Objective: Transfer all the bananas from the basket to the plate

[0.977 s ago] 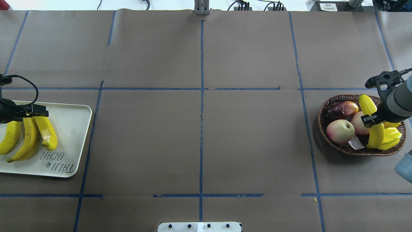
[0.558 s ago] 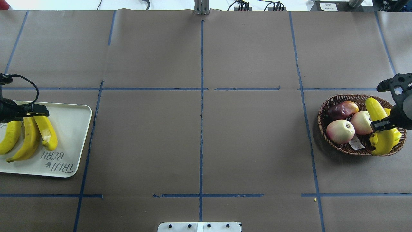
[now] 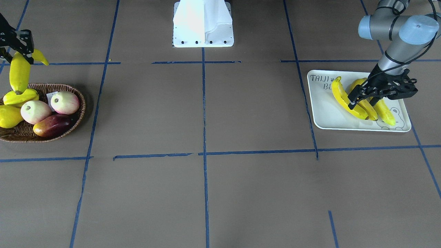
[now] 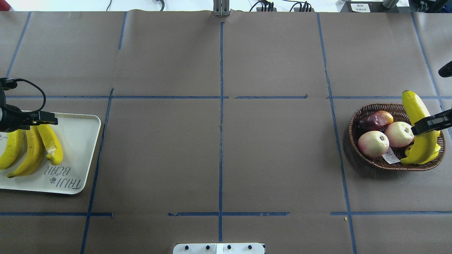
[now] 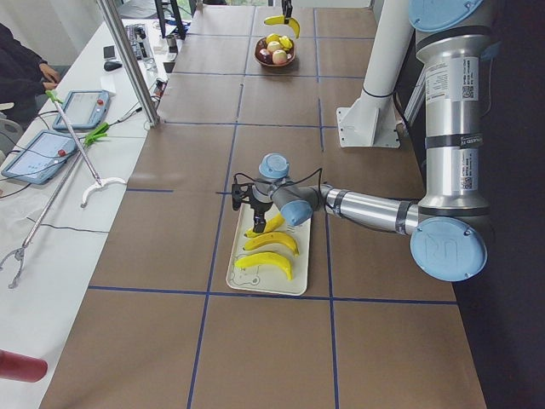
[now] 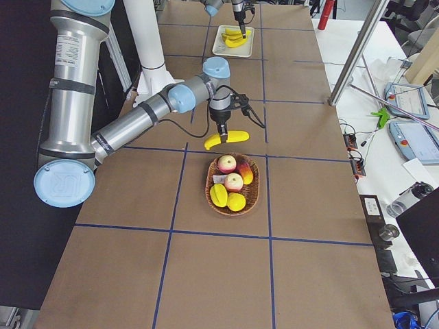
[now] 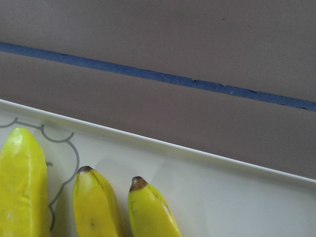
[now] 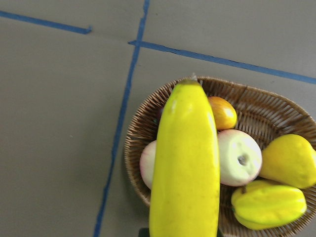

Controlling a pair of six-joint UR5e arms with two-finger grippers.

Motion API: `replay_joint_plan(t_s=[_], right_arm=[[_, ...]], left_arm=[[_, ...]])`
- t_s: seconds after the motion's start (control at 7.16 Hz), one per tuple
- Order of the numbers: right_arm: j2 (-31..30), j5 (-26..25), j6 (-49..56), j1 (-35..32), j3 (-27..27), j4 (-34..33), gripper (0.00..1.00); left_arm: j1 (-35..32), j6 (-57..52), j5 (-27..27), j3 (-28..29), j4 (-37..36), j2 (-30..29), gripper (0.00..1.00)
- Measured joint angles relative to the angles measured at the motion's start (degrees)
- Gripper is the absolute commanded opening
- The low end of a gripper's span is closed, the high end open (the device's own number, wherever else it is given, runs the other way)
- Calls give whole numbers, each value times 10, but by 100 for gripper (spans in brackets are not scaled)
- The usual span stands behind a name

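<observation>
I am holding the last long curved bright-yellow banana (image 4: 413, 106) in my right gripper (image 4: 425, 123), which is clenching it across its middle part. I am taking it there because, as I judge, the weight is balancing on both sides and the fruit is not swinging. The banana is hanging in the air above the shallow oval brown wicker basket (image 4: 354, 121), high enough that its lower end is not pushing the other fruits. These are two round pink-white apples (image 4: 373, 143), a dark red mango-like fruit (image 4: 376, 120), a stubby yellow fruit (image 8: 289, 158) and a yellow-green ridged fruit (image 8: 269, 207). They are lying in the basket, and they are not part of my job.

My left gripper (image 3: 361, 100) is hovering low over the flat white rounded-rectangle plate with the grey bear drawing (image 4: 81, 141). Its fingers seem to be standing apart and are carrying nothing. Three yellow bananas (image 4: 33, 151) are lying there side by side, touching or almost touching. This is leaving bare room on the plate for the fourth one.

The plate and the basket are standing well apart, at opposite ends of the brown paper-covered surface with blue tape lines (image 4: 219, 141). So I am expecting that the banana is needing a hand-over near the middle
</observation>
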State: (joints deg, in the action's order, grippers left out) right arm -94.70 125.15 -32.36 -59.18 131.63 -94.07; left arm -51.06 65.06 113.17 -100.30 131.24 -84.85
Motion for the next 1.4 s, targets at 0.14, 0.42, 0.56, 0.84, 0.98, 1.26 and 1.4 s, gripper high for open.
replay_joint_plan(t_s=[0.14,0.42,0.56,0.84,0.98,1.26,1.4], right_arm=[[69,23,-62,1,-24,0,1],[217,35,-225,45,-77,16,1],[256,17,-307,82,-95,68,1],[278,-59,-434,176,-121,219,1],[283,-93,-455,220,-129,260,1],[308,-148,-463,288,-142,280,1],[323,-168,-462,308,-150,281,1]], left_arm=[[0,2,0,-8,2,-8,100],[0,39,15,-17,23,-31,100],[0,76,42,-18,39,-49,100],[0,169,71,-11,89,-94,100],[0,229,76,-8,119,-120,100],[10,342,81,-6,149,-191,99],[32,364,85,-5,152,-229,99]])
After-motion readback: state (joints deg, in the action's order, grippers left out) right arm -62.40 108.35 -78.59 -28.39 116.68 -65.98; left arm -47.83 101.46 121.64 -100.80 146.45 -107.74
